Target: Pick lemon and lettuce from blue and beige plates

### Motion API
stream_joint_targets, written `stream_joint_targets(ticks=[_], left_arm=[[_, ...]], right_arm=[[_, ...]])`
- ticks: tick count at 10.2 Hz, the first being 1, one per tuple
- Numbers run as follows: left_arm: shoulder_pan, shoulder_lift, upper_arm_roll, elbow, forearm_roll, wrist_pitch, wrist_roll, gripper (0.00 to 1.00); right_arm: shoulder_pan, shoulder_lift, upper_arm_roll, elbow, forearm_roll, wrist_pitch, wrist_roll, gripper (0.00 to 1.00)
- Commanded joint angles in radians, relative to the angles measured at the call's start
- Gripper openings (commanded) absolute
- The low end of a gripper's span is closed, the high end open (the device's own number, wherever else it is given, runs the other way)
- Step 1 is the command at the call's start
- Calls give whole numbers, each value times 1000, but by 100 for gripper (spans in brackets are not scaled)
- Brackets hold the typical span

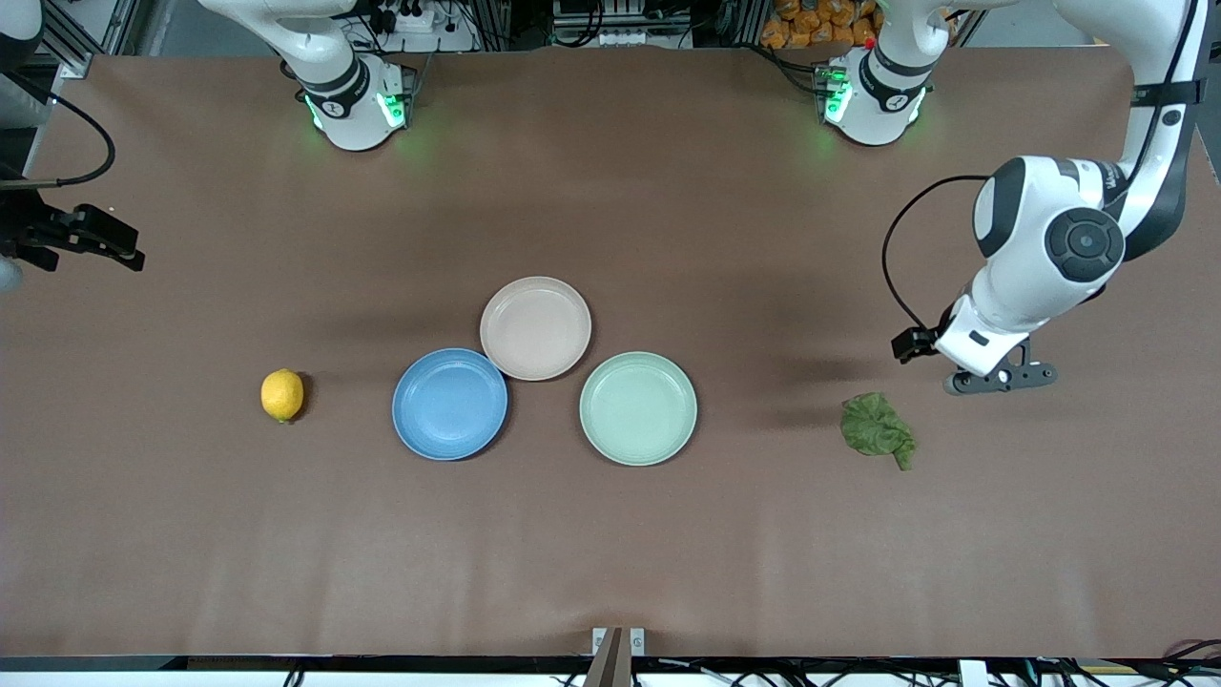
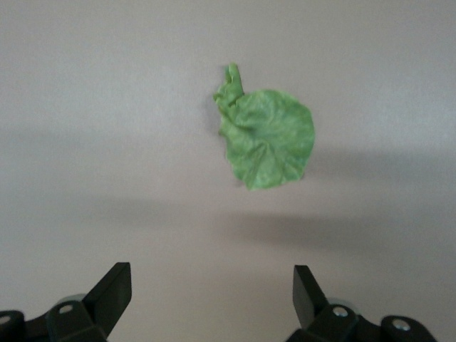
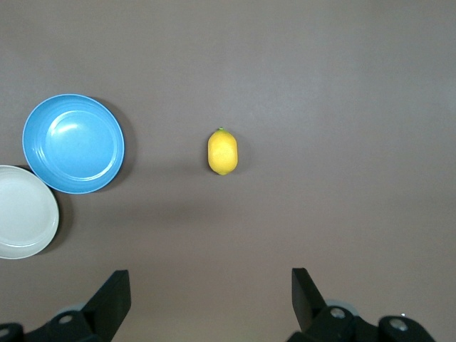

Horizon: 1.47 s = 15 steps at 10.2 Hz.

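The lemon lies on the bare table, beside the blue plate toward the right arm's end. The lettuce also lies on the table, past the mint-green plate toward the left arm's end. The blue plate and the beige plate hold nothing. My left gripper hangs open over the table just beside the lettuce, its fingers apart with nothing between them. My right gripper is open at the right arm's end of the table; its wrist view shows the lemon and the blue plate.
A pale mint-green plate stands beside the blue and beige plates, empty. The beige plate touches the blue plate's rim. The brown table spreads wide around the plates.
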Motion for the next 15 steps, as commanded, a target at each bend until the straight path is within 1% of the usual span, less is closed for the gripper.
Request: stream_joint_targets(ticks=[1, 3, 7, 8, 9, 12, 15], left_arm=[[9, -71, -12, -56, 5, 2, -19, 100], [9, -82, -12, -27, -7, -2, -6, 100], [8, -125, -14, -21, -7, -41, 0, 100], [8, -137, -14, -14, -7, -44, 0, 100], [8, -137, -14, 10, -9, -71, 1, 100], [0, -137, -15, 120, -29, -215, 3, 100], [0, -140, -37, 209, -32, -327, 3, 100]], right_arm=[[-7, 13, 7, 31, -10, -23, 23, 100], [-7, 13, 7, 31, -10, -23, 28, 100], [-21, 13, 7, 32, -9, -23, 37, 100], [-20, 13, 7, 31, -9, -23, 75, 100], [-18, 13, 9, 32, -9, -23, 103, 100], [-18, 13, 9, 31, -9, -23, 100, 100], [-20, 13, 9, 31, -9, -23, 94, 100]])
